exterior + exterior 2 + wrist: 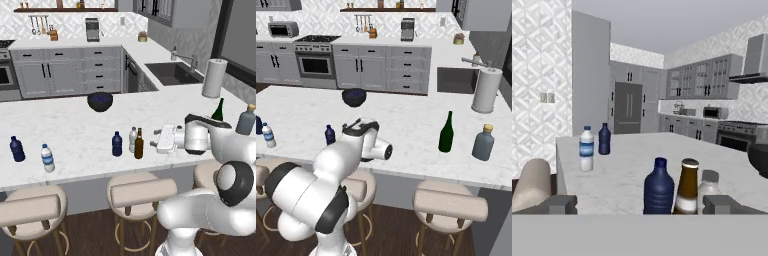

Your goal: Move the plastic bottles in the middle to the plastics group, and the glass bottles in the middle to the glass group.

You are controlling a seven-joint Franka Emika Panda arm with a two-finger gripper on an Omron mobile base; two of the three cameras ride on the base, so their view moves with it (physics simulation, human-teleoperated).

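The three middle bottles stand upright in a tight cluster on the white marble counter, near its front edge: the navy plastic bottle, the clear grey plastic bottle just beside it, and the brown glass bottle close against the clear one on the side toward the gripper. In the hand view the same cluster sits low and central, with the brown glass bottle nearest the lens, the clear grey plastic bottle partly behind it, and the navy plastic bottle hindmost. The gripper is level with the cluster and just beside the brown glass bottle, not touching it; its jaws are spread wide and hold nothing, and the fingertips stand on either side of the cluster in the hand view. The plastics group, a dark navy bottle and a blue-banded clear bottle, stands well apart from the cluster toward the far end of the counter. The glass group, a green wine bottle and a squat grey-blue bottle, stands on the opposite side of the cluster, beyond the arm. A dark bowl rests behind the cluster, and a paper towel roll stands behind the glass group.
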